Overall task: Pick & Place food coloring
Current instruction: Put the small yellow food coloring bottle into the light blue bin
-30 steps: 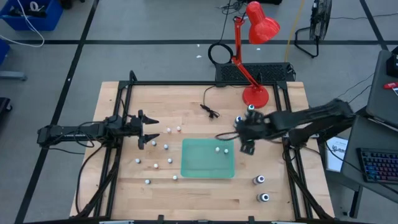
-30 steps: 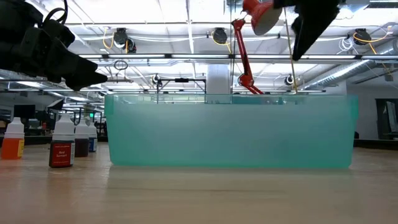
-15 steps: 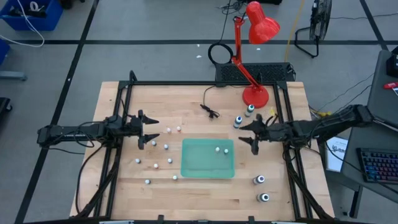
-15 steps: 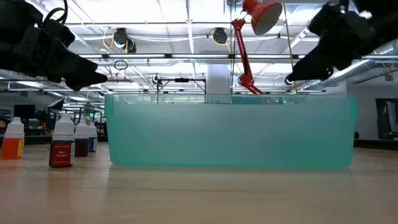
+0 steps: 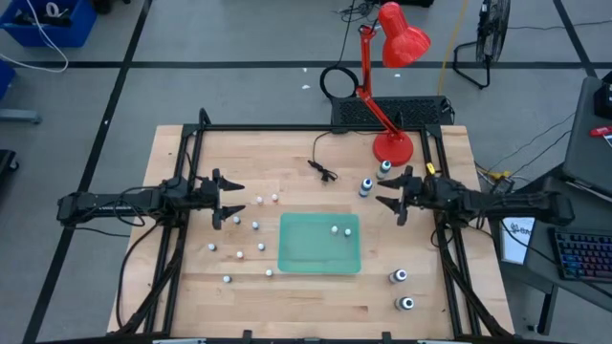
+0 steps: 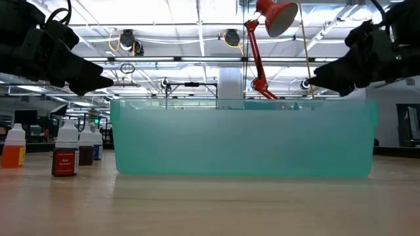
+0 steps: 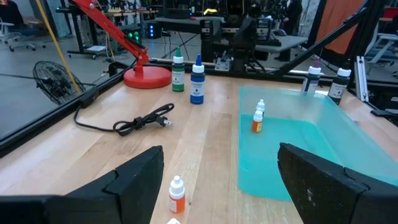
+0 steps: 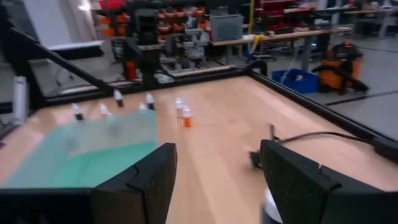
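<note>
Nearest you in the low view, the brown food coloring bottle (image 6: 65, 156) has a red label, text unreadable. Right gripper (image 5: 400, 195), fingers spread and empty, sits beside the blue bottle (image 5: 366, 186) and green bottle (image 5: 384, 169); line up square before you lower. Two small bottles lie in the green tray (image 5: 318, 261). Left gripper (image 5: 226, 198), also spread and empty, waits by the scattered small bottles (image 5: 256, 226).

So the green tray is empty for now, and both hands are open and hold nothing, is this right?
Not quite: the green tray is not empty. The high view shows two small white-capped bottles inside it near its far edge; the left wrist view shows two there too. The rest holds: the left hand and the right hand are open and hold nothing.
</note>
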Motion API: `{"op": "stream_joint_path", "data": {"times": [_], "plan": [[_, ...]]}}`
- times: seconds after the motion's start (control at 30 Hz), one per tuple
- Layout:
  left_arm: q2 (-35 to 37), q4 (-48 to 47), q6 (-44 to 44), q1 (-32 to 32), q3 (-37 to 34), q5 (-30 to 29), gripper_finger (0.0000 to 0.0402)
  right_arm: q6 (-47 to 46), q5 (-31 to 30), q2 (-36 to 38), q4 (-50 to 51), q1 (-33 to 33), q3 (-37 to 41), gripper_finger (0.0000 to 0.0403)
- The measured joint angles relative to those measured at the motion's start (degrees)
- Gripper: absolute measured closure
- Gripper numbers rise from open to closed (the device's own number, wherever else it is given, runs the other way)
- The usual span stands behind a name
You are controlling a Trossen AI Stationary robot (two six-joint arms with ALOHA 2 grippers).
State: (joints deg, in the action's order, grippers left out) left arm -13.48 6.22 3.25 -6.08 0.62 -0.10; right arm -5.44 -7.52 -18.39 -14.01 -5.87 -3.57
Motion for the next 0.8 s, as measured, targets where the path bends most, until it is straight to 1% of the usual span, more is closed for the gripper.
{"op": "stream_joint_path", "data": {"times": [0.13,0.23,0.3,0.43,0.8], "plan": [[0.0,0.0,0.0,0.0,0.0,0.0,0.0091,2.6,0.0,5.4,4.7,-0.8,0.1,0.0184],[0.0,0.0,0.0,0.0,0.0,0.0,0.0091,4.9,-0.1,7.2,8.8,-1.0,0.1,0.0186],[0.0,0.0,0.0,0.0,0.0,0.0,0.0092,5.2,-0.1,7.5,9.3,-1.0,0.2,0.0185],[0.0,0.0,0.0,0.0,0.0,0.0,0.0091,2.7,0.1,7.2,9.2,-1.0,0.2,0.0183],[0.0,2.2,0.0,0.0,0.0,0.0,0.0091,3.2,0.1,7.2,8.7,-0.9,0.3,0.0183]]}}
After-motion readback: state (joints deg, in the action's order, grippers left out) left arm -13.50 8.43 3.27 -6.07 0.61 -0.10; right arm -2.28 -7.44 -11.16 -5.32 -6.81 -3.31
